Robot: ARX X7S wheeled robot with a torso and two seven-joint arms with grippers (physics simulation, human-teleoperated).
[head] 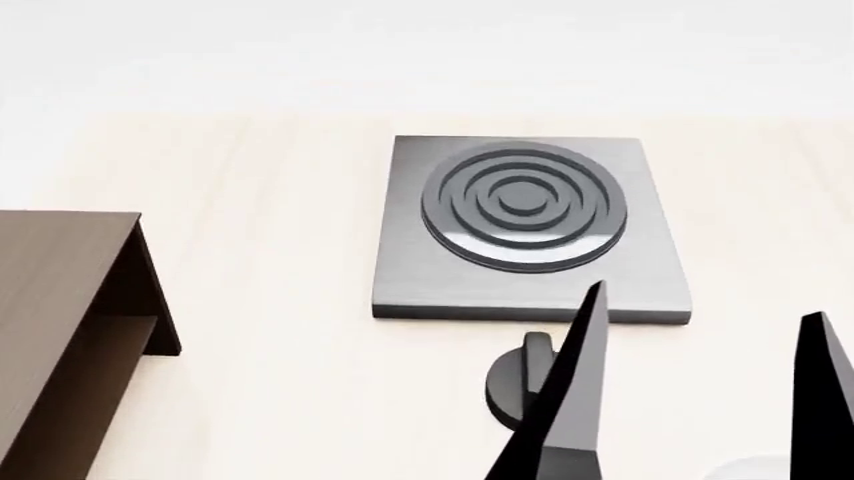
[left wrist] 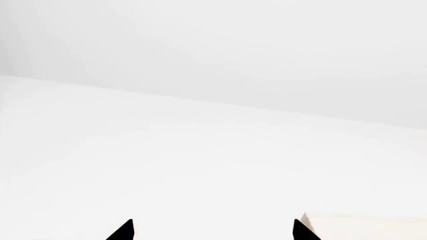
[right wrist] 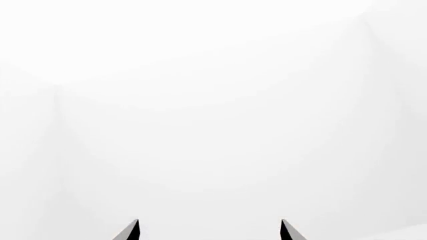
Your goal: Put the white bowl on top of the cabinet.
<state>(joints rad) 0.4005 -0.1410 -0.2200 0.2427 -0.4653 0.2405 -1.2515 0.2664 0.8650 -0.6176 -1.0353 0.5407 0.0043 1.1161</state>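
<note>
White bowl is barely in view: only a pale curved sliver at the lower right edge of the head view may be its rim, and I cannot be sure. The cabinet sits at the left edge with its flat top bare, so the placing is not yet done. Both claws are spread and empty, the right gripper rising at lower right before the stove plate, the left gripper facing blank white, probably poised to reach.

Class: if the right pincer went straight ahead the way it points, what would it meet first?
Beyond the right pincer its wrist view shows only blank white; the way looks free, though depth is unclear.
</note>
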